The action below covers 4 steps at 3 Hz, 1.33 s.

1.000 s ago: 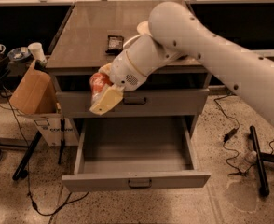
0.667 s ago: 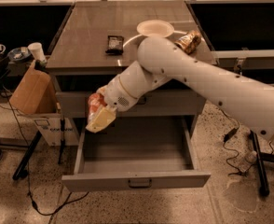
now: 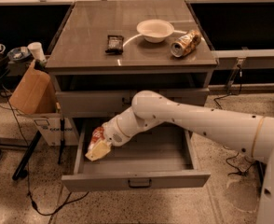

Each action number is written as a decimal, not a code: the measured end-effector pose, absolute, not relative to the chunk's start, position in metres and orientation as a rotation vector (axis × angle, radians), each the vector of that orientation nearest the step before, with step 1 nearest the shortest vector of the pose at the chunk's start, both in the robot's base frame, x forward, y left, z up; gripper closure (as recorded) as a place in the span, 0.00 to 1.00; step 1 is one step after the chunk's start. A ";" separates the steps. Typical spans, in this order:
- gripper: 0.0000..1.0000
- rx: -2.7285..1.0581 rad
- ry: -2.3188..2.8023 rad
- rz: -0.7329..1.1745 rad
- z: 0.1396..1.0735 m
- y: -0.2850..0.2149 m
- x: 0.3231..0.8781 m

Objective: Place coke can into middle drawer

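The coke can (image 3: 96, 137), red-orange with white lettering, is held in my gripper (image 3: 98, 147), whose pale yellow fingers (image 3: 99, 151) are shut on it. The gripper hangs low inside the left end of the open middle drawer (image 3: 136, 180), a wide grey tray pulled out with a small dark handle at its front centre. The can is tilted and sits close to the drawer's left wall. I cannot tell whether it touches the drawer floor. My white arm reaches in from the right across the drawer.
The upper drawer front (image 3: 90, 102) is closed. On the cabinet top lie a gold-brown can (image 3: 185, 43) on its side, a white bowl (image 3: 155, 30) and a dark packet (image 3: 114, 44). A cardboard box (image 3: 30, 91) and a white cup (image 3: 36, 51) stand to the left. Cables lie on the floor.
My gripper has come down with the coke can, from in front of the upper drawer into the left end of the open middle drawer. The arm has dropped, uncovering the cabinet top.
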<state>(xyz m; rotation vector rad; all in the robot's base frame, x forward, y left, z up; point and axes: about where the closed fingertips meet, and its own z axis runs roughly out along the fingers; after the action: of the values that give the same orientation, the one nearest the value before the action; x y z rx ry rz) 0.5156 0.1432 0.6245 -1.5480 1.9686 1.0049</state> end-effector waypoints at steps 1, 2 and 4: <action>1.00 -1.346 2.086 1.014 0.549 0.142 0.540; 1.00 -1.211 2.170 1.048 0.508 0.148 0.565; 0.58 -1.043 2.339 1.149 0.437 0.173 0.599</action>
<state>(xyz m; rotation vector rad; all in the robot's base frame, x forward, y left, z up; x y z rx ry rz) 0.5987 0.1732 0.4367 -1.0435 2.3385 1.1488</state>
